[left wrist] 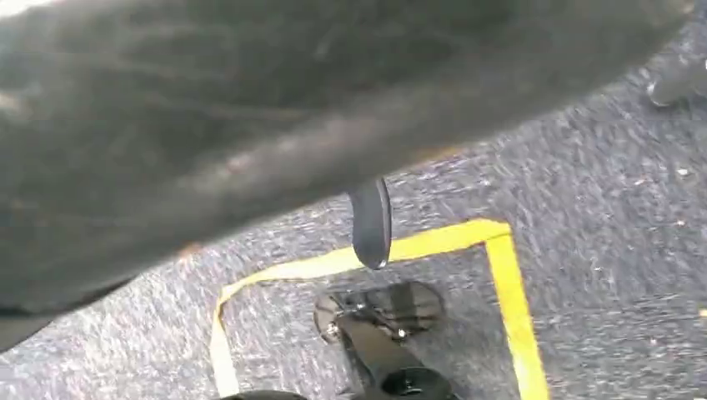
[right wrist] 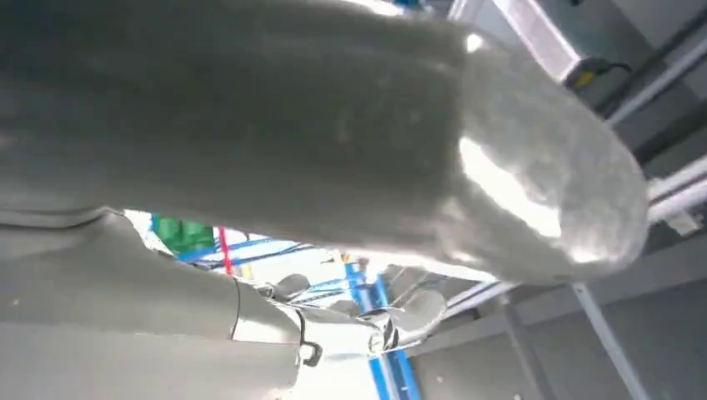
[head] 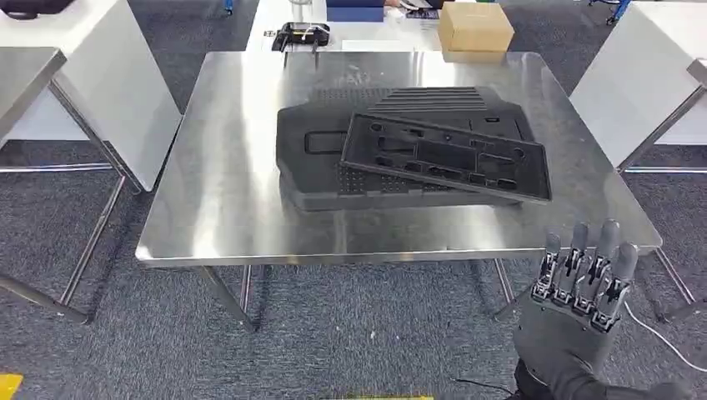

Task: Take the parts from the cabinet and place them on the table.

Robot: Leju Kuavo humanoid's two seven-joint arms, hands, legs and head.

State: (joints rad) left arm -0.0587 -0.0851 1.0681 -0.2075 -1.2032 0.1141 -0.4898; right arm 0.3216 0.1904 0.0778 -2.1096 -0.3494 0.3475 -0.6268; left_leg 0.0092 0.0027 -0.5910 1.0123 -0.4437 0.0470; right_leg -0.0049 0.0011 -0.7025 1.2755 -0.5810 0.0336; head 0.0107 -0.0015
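Two black plastic parts lie stacked on the steel table [head: 225,208]: a large panel [head: 321,150] at centre, a smaller frame [head: 446,157] tilted across its three o'clock side. The right robot hand [head: 584,279], fingers straight and apart, holds nothing, off the table's five o'clock corner. The left robot hand [left wrist: 250,125] hangs open over the floor, holding nothing.

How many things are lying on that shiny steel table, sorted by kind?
Large black ribbed plastic panel, lying flat underneath: 1
Narrower black plastic frame with cut-outs, resting on top of the panel: 1
Total on the shiny steel table: 2
The robot hand at the near edge holds nothing.
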